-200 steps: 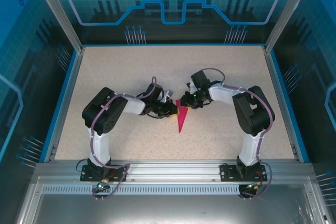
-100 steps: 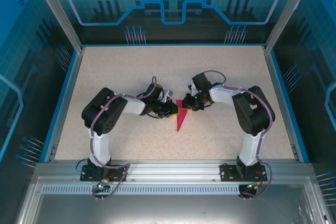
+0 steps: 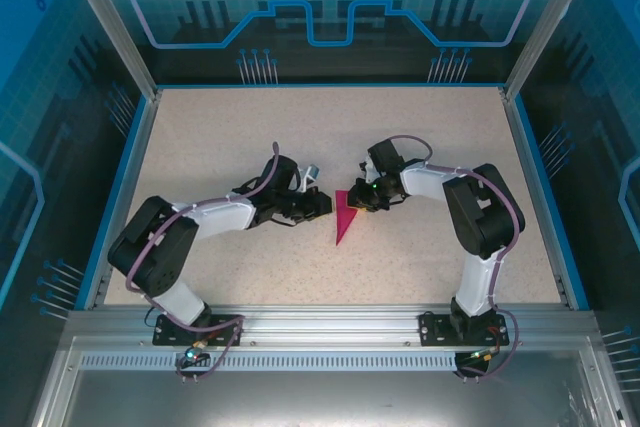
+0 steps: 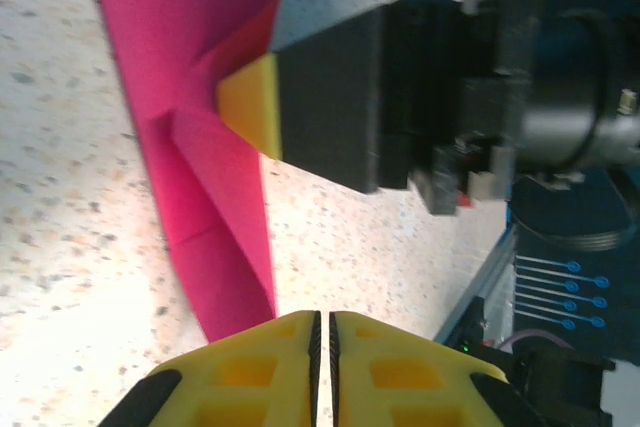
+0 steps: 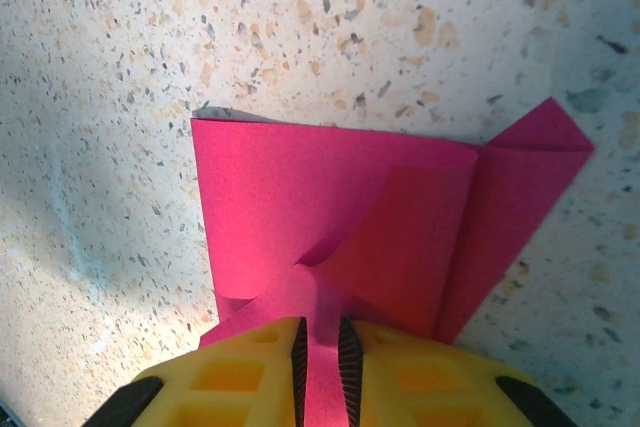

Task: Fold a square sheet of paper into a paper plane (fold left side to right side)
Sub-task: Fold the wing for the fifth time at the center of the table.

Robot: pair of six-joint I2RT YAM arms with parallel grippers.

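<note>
- My right tool (image 5: 320, 357) is slightly open, pressing on the square sheet of paper (image 5: 330, 197); in its wrist view a strip of pink runs down between my two yellow fingers (image 5: 230, 382)
- The sheet lies folded on the speckled worktop (image 3: 250, 137), near its middle; from above it reads as a narrow pink triangle, wide end by my tools and point toward my bases
- Its layers overlap, with creases and a raised flap near the wide end
- My left tool (image 4: 320, 347) is nearly closed, with only a thin slit between its yellow fingers; I see nothing held in that slit; the sheet's narrow end shows just above those fingers in the left wrist view
- From above, my two tools face each other across the sheet's wide end; the left one sits just left of it, the right one on its right edge
</note>
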